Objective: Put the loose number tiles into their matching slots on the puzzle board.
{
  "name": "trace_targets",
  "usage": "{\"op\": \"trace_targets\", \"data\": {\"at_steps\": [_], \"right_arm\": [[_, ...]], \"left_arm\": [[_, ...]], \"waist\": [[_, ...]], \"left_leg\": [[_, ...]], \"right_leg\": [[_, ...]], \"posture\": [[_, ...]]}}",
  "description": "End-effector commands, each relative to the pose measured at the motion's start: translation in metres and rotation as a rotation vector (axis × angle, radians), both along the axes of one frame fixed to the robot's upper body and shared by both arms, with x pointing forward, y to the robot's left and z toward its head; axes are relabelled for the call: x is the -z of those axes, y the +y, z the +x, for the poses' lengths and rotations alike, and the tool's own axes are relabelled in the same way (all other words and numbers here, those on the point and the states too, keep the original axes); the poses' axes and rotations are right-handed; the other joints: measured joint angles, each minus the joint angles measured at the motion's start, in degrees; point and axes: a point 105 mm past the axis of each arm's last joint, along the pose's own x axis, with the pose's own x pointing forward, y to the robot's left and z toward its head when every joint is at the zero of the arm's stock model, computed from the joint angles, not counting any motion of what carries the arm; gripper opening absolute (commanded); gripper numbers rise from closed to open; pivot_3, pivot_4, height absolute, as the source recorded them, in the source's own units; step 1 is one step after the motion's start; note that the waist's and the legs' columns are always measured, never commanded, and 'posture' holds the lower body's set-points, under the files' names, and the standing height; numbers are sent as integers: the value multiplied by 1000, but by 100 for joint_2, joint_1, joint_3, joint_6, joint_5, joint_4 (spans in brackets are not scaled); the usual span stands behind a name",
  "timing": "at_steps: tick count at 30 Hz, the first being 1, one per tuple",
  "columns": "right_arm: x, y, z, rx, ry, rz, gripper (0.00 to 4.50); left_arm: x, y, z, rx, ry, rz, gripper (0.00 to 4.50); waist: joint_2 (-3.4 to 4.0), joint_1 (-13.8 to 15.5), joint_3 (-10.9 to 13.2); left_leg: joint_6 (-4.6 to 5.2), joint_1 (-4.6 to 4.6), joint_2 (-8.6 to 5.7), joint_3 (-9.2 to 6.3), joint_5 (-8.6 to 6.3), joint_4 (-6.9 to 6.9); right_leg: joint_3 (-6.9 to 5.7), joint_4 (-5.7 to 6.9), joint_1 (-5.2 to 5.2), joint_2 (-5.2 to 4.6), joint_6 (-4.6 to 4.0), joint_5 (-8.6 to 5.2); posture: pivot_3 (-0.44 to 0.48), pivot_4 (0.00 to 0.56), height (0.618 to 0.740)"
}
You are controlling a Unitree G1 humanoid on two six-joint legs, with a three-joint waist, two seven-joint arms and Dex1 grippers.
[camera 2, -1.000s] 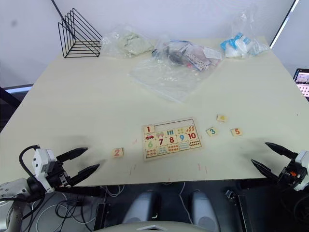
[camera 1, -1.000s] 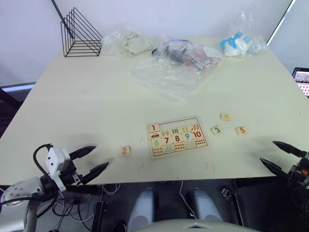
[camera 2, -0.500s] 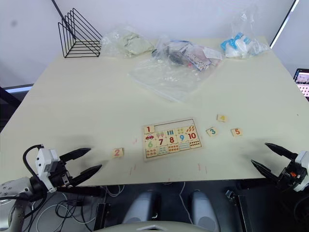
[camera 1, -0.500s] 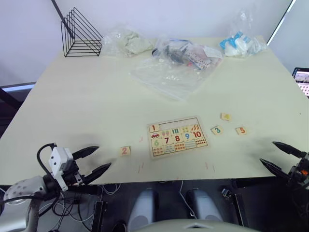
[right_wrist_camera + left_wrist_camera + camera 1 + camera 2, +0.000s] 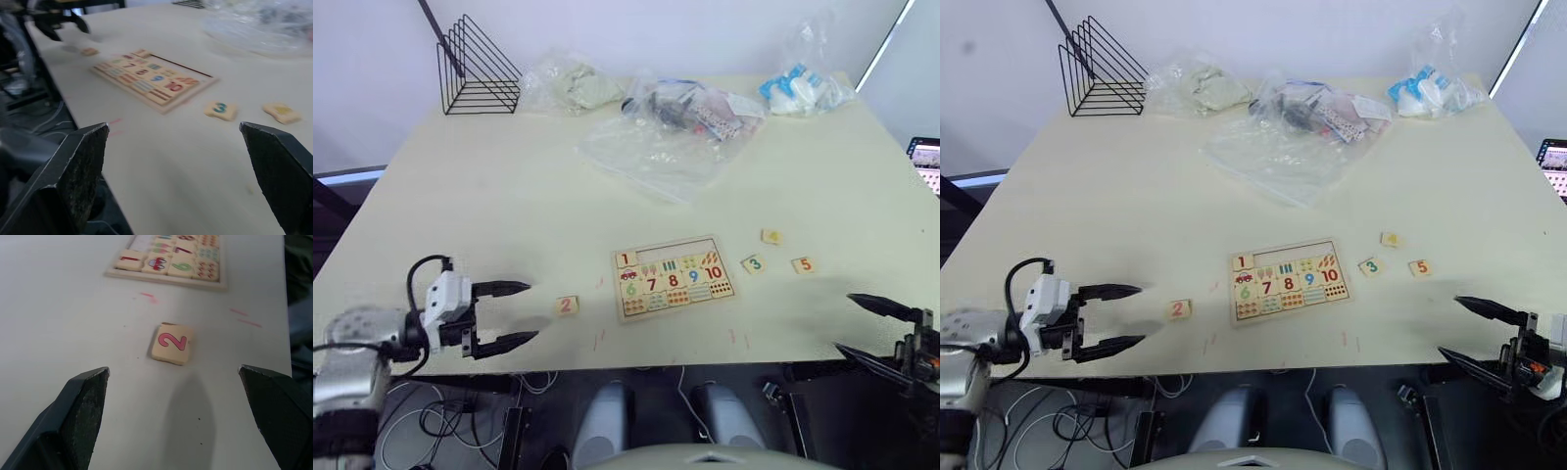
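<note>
The left tool (image 5: 505,316) hung spread wide, aimed at the red 2 tile (image 5: 567,305) lying flat on the table (image 5: 489,196) left of the puzzle board (image 5: 673,278). The right tool (image 5: 865,329) gaped too. Such a thin tile could skid away if pinched off-centre.

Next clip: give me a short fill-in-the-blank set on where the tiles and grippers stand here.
1. The only tile seated in the puzzle board's top row bears the digit ___.
2. The left gripper, fingers open, points at the tile numbered ___.
3. Tiles 3, 4 and 5 lie on the board's ___ side.
4. The right gripper holds ___.

Missing: 1; 2; right; nothing
</note>
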Motion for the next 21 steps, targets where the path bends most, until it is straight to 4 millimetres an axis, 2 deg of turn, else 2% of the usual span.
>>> {"op": "trace_targets", "data": {"at_steps": [1,9,21], "right_arm": [[-10,5,0,-63,-37,-8,4500],[-12,12,5,-83,-64,-1,4500],[-12,13,8,-78,-80,-4,4500]], "left_arm": [[-2,-1,5,83,-8,48,4486],[1,-12,21,167,-20,75,4486],[10,-21,26,211,0,82,4486]], "waist": [[0,-5,0],[-1,-9,2],[-1,-7,2]], "left_leg": [[0,0,1,0,0,0],[0,-2,1,-7,0,0],[0,-3,0,-7,0,1]], "right_leg": [[0,0,0,0,0,0],[-1,2,-1,2,22,13],[-2,4,-1,3,23,13]], "posture": [[0,150,740],[0,150,740],[0,150,740]]}}
